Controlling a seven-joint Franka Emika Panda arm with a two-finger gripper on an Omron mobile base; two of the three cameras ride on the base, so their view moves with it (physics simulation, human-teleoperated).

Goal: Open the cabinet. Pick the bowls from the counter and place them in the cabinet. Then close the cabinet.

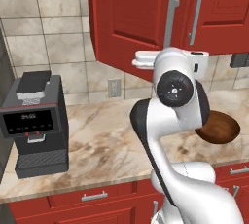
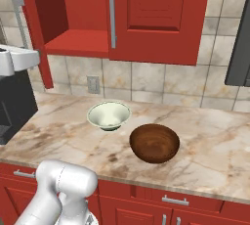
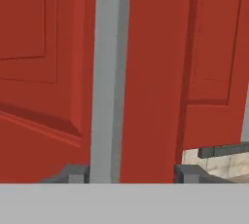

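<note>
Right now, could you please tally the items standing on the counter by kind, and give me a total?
Cream-green ceramic bowl: 1
Dark brown wooden bowl: 1
Black coffee machine: 1
Total on the counter: 3

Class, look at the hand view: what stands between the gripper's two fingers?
The left cabinet door's grey bar handle stands between the fingers, with red door panel beside it. The fingers have not closed on it.
</note>
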